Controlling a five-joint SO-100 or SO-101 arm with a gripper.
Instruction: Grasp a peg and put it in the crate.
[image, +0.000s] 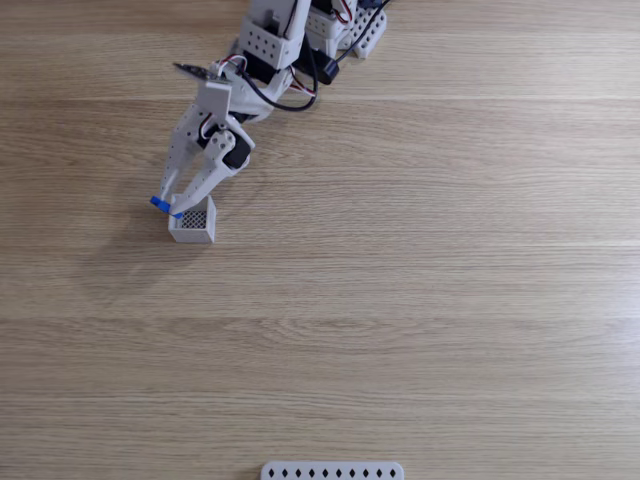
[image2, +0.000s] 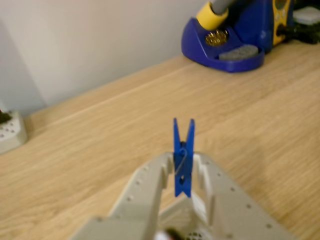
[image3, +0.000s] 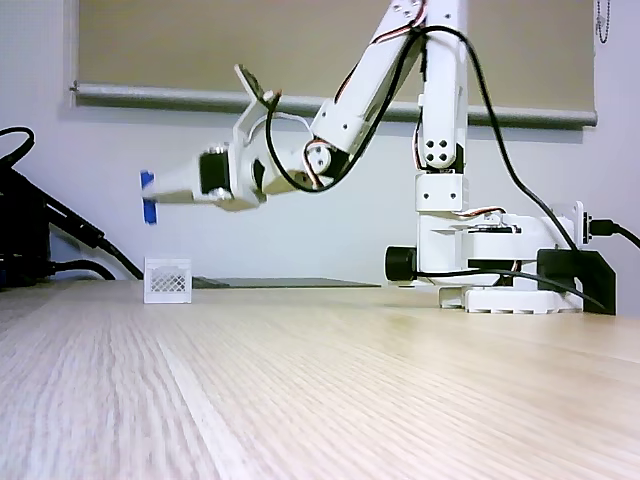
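My gripper (image: 170, 204) is shut on the bright-blue peg (image: 161, 205), which sticks out past the fingertips. In the wrist view the peg (image2: 183, 159) stands upright, clamped between the two pale fingers (image2: 150, 185). The small white crate (image: 193, 221) with its dark mesh bottom sits on the wood directly beside and under the fingertips in a fixed view from above. From the side, the gripper (image3: 158, 196) holds the peg (image3: 148, 197) in the air, well above the crate (image3: 167, 280) on the table.
A long white perforated strip (image: 332, 470) lies at the bottom edge of the table. The arm's base (image3: 510, 270) stands at the right with cables. A blue soldering stand (image2: 235, 35) sits far off, a white perforated block (image2: 10, 132) at the left.
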